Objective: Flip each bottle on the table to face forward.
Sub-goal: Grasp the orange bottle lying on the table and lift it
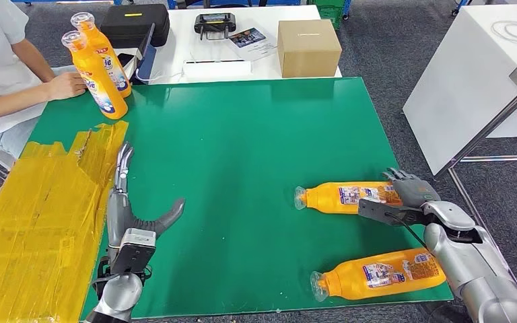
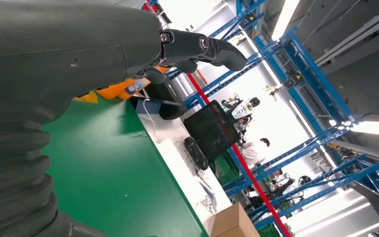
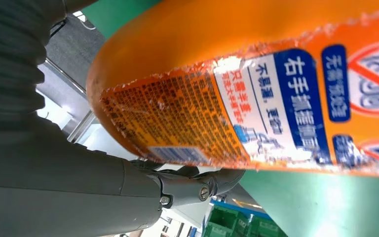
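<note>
Four orange bottles: two standing [image 1: 93, 75] [image 1: 105, 52], two lying [image 1: 347, 197] [image 1: 380, 272]. One cardboard box [image 1: 308, 47], one black case [image 1: 134, 24].

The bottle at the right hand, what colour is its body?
Orange, with a blue and white label; the bottle shows best in the head view.

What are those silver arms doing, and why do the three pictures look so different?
The arms belong to a robot that stands on two legs. One picture comes from a camera up on its body, looking down at a green table. The other two come from small cameras at its wrists, so they look tilted.

Its right hand is open at the base of an orange bottle lying on its side. The right wrist camera sees that bottle's label very close. Another lying bottle is nearer the robot. Its left hand rests open and holds nothing. Two upright bottles stand at the far corner, next to a person's hand.
</note>
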